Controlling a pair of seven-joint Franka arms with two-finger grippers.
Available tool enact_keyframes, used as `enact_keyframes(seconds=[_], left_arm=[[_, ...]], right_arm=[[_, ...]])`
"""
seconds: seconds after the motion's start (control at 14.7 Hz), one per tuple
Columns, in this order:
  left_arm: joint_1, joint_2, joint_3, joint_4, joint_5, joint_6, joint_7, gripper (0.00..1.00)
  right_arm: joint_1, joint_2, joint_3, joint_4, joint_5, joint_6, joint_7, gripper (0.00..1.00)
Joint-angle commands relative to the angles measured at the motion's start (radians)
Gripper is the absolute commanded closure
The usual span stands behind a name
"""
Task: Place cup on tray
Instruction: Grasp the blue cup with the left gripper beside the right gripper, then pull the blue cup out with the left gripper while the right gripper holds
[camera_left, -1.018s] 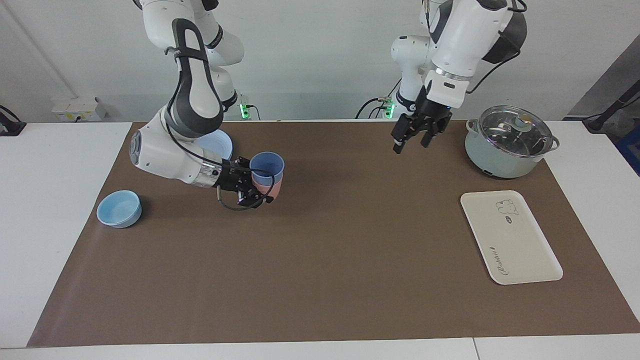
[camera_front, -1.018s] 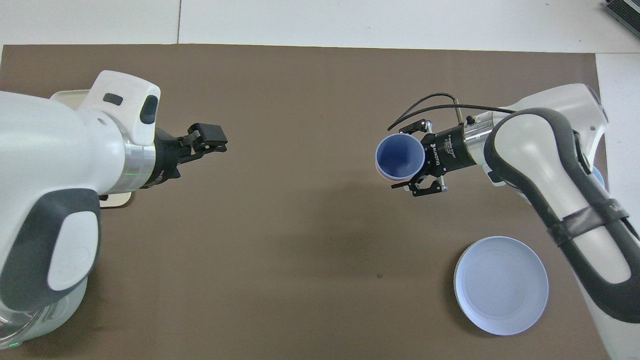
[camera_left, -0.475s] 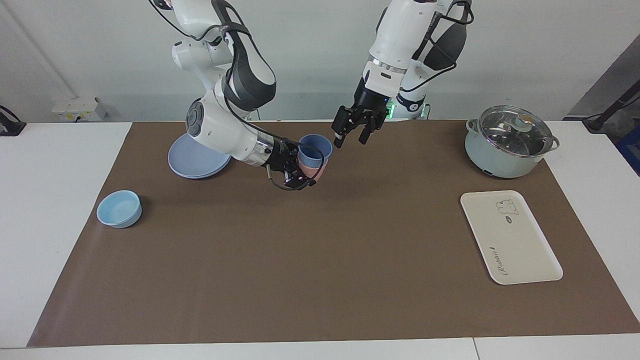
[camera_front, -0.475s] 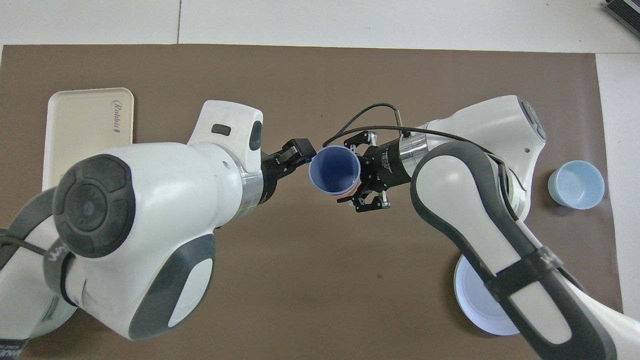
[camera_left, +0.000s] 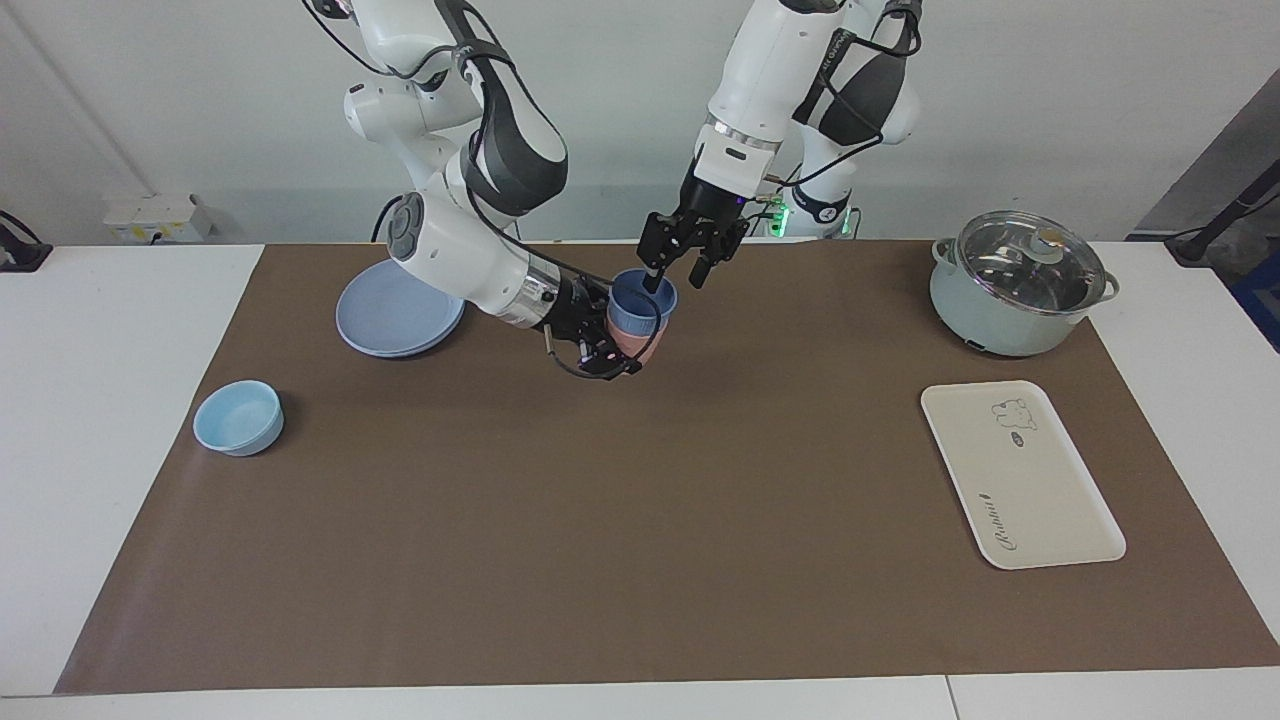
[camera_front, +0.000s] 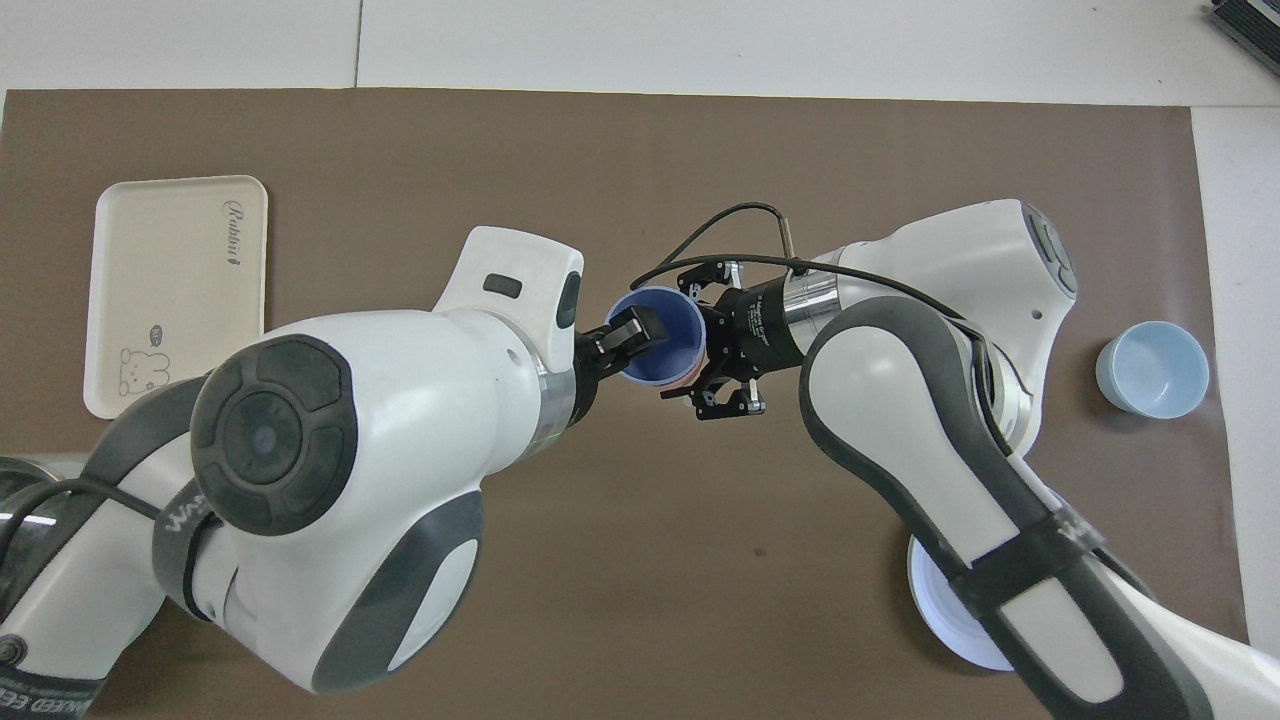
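1. Above the mat's middle, in the upper centre of the facing view, the right gripper (camera_left: 612, 338) is clamped on a pink cup (camera_left: 640, 343) and carries it off the table; the right arm comes in from the upper left of that frame.
2. Nested inside the pink cup sits the cup (camera_left: 641, 302), periwinkle blue, mouth upward, so the two ride together as a stack. In the overhead view the blue cup (camera_front: 670, 352) shows as a round blue opening at the frame's centre, with the right gripper (camera_front: 722, 350) beside it.
3. Coming down from the upper middle of the facing view, the left gripper (camera_left: 676, 272) is at the blue cup's rim. One of its fingers (camera_left: 652, 278) reaches into the cup's mouth while the other stands outside the wall, so the jaws straddle the rim, partly open; whether they press on the wall I cannot tell.
4. The overhead view shows the same: the left gripper (camera_front: 640, 332) has a finger over the blue opening.
5. The tray (camera_left: 1020, 475) lies flat on the brown mat (camera_left: 600, 520) at the lower right of the facing view, toward the left arm's end of the table, well apart from the cups. It appears at the upper left of the overhead view (camera_front: 180, 290).
6. A lidded pot (camera_left: 1020, 283) stands at the right of the facing view, nearer to the robots than the tray.
7. A round blue plate (camera_left: 395, 318) lies at the upper left, and a light-blue bowl (camera_left: 238, 417) sits lower at the mat's edge.
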Motion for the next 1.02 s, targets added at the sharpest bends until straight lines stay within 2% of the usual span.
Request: enact_keyframes(seconds=[0.0, 0.14, 0.2, 0.41, 0.68, 0.95], left_arm=[[-0.025, 0.035, 0.018, -0.008, -0.010, 0.044, -0.009, 0.61], [-0.028, 0.043, 0.018, 0.006, -0.008, 0.038, -0.009, 0.96], [-0.028, 0.044, 0.018, 0.017, -0.008, 0.029, -0.008, 1.00], [-0.028, 0.046, 0.019, 0.041, -0.003, 0.002, -0.012, 1.00], [-0.025, 0.104, 0.021, 0.211, 0.023, -0.173, -0.055, 1.00], [-0.011, 0.087, 0.028, 0.259, 0.024, -0.290, -0.054, 1.00]], right_arm=[[0.005, -0.025, -0.003, -0.026, 0.028, 0.020, 0.014, 1.00], [0.005, -0.024, -0.003, -0.026, 0.028, 0.022, 0.014, 1.00], [0.005, -0.024, -0.003, -0.026, 0.028, 0.022, 0.014, 1.00], [0.005, -0.024, -0.003, -0.026, 0.028, 0.023, 0.014, 1.00], [0.005, -0.022, -0.003, -0.023, 0.028, 0.027, 0.012, 1.00], [-0.010, -0.021, -0.003, -0.023, 0.028, 0.028, 0.000, 1.00]])
